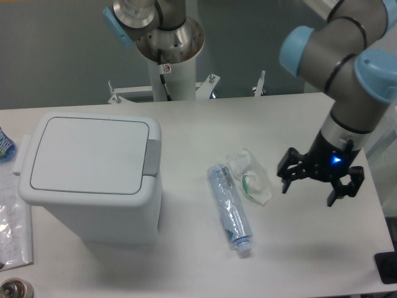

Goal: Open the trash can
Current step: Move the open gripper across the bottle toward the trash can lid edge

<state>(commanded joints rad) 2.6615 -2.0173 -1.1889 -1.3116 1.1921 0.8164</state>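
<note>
Over on the left half of the white table point(298, 248) stands the large white boxy plastic trash can point(93, 177) with rounded corners, its flat white lid point(90, 153) lying shut and level, and the grey push-button strip point(151, 156) sitting on the rim at the lid's right edge. The robot's black two-finger gripper point(312, 188) hangs above the right side of the table, well apart from the trash can, with a small blue light glowing on its wrist; its two fingers are spread wide and hold nothing, tips pointing down towards the tabletop. Between the gripper and the trash can lie two bits of rubbish: a crushed clear plastic bottle point(228, 208) lying on its side, its cap end towards the near edge of the table, and just beside it on the right a crumpled clear plastic wrapper point(251, 177) with something green inside. The gripper's nearer finger is high above the table, well away from that wrapper. At the far left edge there is a clear plastic bag point(12, 217) lying flat, partly cut off by the frame. Behind the table rises the white mounting column point(169, 62) of the arm.
</note>
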